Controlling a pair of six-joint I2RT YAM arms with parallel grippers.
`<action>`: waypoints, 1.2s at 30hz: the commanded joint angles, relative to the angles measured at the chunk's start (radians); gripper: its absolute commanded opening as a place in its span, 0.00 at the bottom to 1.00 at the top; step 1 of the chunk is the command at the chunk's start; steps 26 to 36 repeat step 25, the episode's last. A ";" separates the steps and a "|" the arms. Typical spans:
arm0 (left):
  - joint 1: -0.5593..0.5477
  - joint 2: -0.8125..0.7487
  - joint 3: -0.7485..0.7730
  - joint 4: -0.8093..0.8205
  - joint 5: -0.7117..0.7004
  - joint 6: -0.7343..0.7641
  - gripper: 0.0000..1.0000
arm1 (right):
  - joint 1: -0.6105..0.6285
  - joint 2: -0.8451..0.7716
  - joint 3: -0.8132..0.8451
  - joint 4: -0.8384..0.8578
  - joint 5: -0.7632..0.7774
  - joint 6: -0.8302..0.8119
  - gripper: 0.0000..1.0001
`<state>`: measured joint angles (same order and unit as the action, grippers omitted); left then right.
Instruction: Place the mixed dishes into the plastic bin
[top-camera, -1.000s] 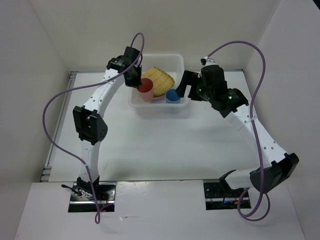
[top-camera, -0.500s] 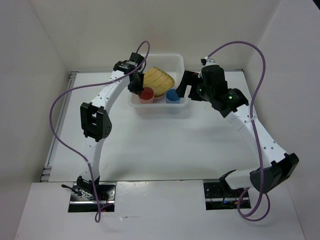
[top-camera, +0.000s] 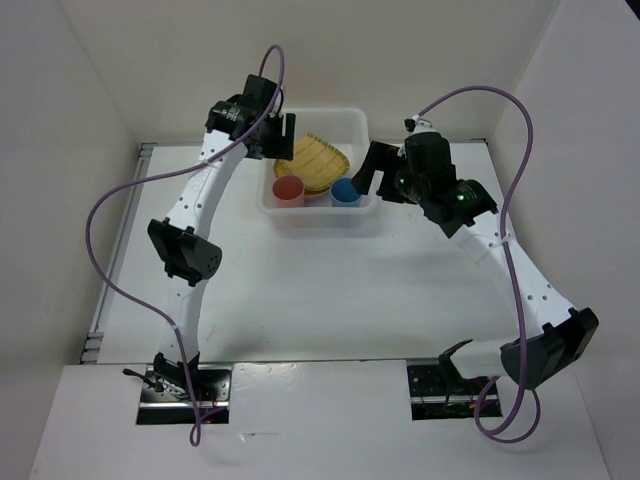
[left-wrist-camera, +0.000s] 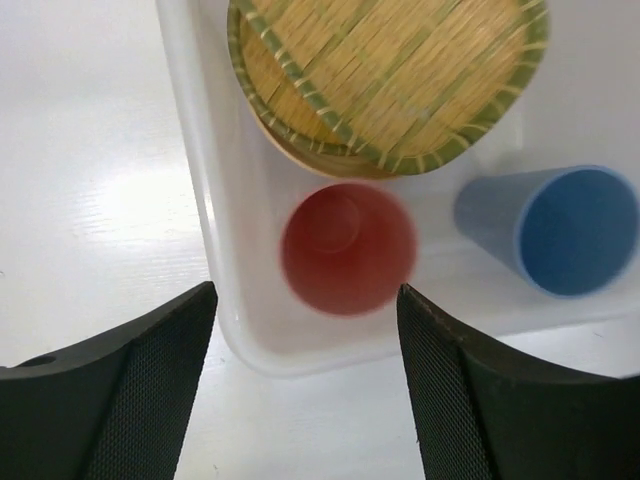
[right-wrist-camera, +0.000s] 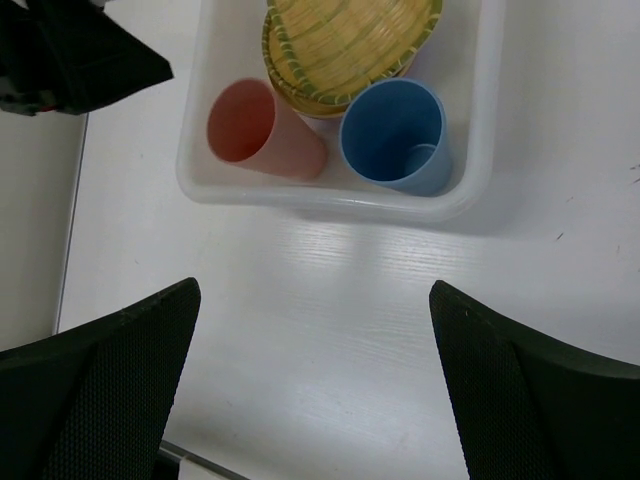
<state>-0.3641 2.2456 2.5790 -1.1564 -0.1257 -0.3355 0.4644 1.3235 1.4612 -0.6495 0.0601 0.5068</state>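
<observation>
The plastic bin (top-camera: 355, 122) stands at the back of the table. In its near left corner the red cup (top-camera: 288, 190) (left-wrist-camera: 348, 250) stands upright on its own, and the blue cup (top-camera: 346, 192) (right-wrist-camera: 395, 135) stands near right. Stacked yellow woven trays (top-camera: 315, 163) (left-wrist-camera: 390, 70) lean behind them, with an orange-yellow plate's edge (left-wrist-camera: 300, 155) showing beneath. My left gripper (top-camera: 272, 140) (left-wrist-camera: 305, 295) hangs open above the bin's left side, over the red cup, holding nothing. My right gripper (top-camera: 372, 172) (right-wrist-camera: 315, 290) is open and empty, above the table just right of the bin.
White walls close in the table on the left, back and right. The bin's near rim (right-wrist-camera: 330, 200) lies between both grippers and the bare white table in front. The left arm's black wrist (right-wrist-camera: 80, 50) shows at the top left of the right wrist view.
My left gripper opened and let go of the red cup, which now stands in the bin. The gripper then lifted. The right arm stayed still.
</observation>
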 joint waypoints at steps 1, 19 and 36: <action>-0.027 -0.130 0.072 -0.058 0.004 0.024 0.81 | -0.009 -0.047 -0.005 0.067 -0.022 0.022 1.00; -0.045 -1.004 -0.667 0.282 0.029 -0.039 1.00 | -0.027 -0.173 -0.239 0.271 -0.138 0.050 1.00; -0.045 -1.127 -0.942 0.339 0.029 -0.048 1.00 | -0.038 -0.165 -0.260 0.214 -0.118 0.024 1.00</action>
